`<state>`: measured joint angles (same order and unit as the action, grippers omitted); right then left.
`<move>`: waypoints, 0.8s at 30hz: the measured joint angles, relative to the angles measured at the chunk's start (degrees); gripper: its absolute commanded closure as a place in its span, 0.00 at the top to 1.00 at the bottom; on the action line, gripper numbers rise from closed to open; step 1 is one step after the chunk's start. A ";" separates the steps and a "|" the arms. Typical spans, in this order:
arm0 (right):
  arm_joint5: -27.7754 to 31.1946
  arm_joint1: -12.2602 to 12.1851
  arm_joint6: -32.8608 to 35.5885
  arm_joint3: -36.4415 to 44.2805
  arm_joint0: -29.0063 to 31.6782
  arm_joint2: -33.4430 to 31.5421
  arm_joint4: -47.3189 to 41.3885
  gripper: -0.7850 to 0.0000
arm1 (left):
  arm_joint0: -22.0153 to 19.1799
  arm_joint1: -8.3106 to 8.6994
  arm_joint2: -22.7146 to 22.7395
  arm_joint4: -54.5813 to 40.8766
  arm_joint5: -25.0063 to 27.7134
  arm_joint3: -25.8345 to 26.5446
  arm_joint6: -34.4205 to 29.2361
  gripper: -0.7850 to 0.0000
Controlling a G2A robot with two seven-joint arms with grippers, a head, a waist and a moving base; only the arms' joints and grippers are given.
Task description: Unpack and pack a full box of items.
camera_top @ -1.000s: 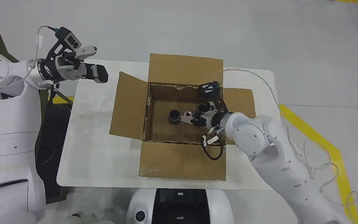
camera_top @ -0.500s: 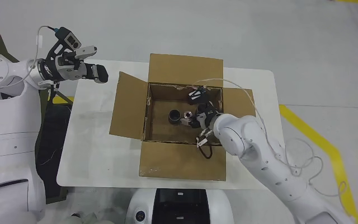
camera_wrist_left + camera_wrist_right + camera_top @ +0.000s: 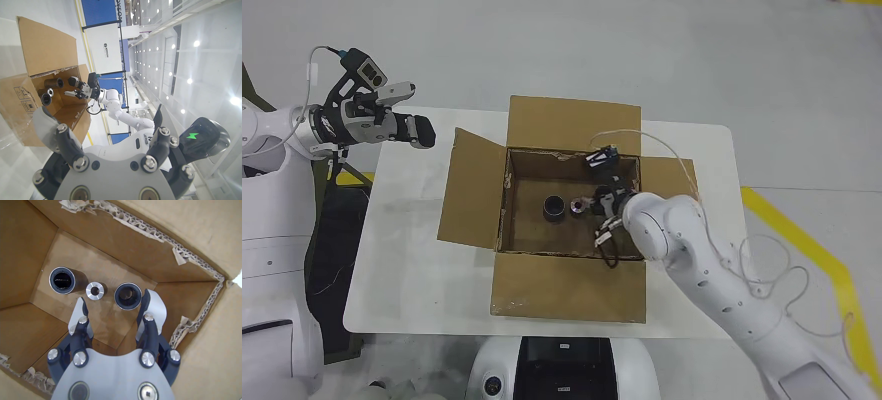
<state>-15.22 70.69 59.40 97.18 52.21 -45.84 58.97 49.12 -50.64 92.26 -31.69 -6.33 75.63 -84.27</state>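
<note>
**Left side.** The left tool (image 3: 418, 131) is found open and empty, above the far left corner of the desk (image 3: 402, 260) and well apart from the box (image 3: 572, 120). The box is thus braced by nothing. Should an item drag on a wall while being lifted, the box could be shifted or raised with it.

**Box contents.** Three items are noted standing upright in a row on the box floor.
- At the left, a dark tube (image 3: 62, 280) is set with its open end up.
- Just beside it, to the right, a small silver ring (image 3: 95, 293) is seen.
- Right of the ring stands a second dark tube (image 3: 128, 298), parted from it by a narrow gap.

**Right side.** The right tool (image 3: 114, 303) is positioned inside the box over the items, with its jaws spread and nothing gripped. One finger is placed just beside the right flank of the second tube, and the other lies near the ring. Whether the fingertips are level with the tube tops cannot be told.

**Hazards, as judged.**
- If the tool were closed from this position, ring and tube could be caught together. The ring could also be pushed against the left tube, which might then be toppled.
- The tubes are smooth and round, so a shallow or off-centre grip is expected to slip.
- The box edges are torn, and a black cable (image 3: 604, 250) is looped from the right arm over the near right part of the box. Snagging on the rim during withdrawal is considered possible.
</note>
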 measured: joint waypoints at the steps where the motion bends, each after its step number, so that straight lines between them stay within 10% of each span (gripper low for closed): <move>1: -0.34 0.19 0.05 -0.50 -0.25 0.29 0.50 0.71 | 0.00 0.00 0.00 0.00 0.00 0.00 0.00 1.00; 24: -3.19 3.88 -1.01 -10.09 -3.52 2.87 2.57 0.61 | 0.00 0.00 0.00 0.00 0.00 0.00 0.00 1.00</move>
<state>-18.40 74.57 58.38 87.09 48.69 -42.96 61.54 49.12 -50.64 92.26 -31.69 -6.33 75.63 -84.27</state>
